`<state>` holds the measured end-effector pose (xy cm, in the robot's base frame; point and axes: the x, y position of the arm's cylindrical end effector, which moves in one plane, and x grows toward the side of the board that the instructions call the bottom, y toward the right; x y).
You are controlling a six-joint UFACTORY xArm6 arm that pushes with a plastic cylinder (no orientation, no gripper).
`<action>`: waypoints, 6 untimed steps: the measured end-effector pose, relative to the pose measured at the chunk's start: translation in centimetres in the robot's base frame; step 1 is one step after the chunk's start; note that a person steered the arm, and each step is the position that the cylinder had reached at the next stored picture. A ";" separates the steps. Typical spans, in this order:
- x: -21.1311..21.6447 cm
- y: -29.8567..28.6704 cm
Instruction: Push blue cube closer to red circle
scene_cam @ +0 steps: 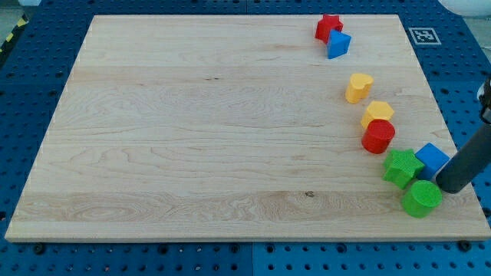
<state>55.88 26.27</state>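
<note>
The blue cube sits near the board's right edge, low in the view. The red circle lies up and to the left of it, touching a yellow hexagon block. A green star sits between them, touching the blue cube's left side. My tip is at the lower right of the blue cube, right against it, and just right of a green circle.
A red star and a second blue block sit together at the view's top right. A yellow heart lies below them. The wooden board ends just right of my tip.
</note>
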 end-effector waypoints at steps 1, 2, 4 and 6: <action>-0.6 0.0; 0.1 0.0; -0.2 -0.2; -2.3 -0.7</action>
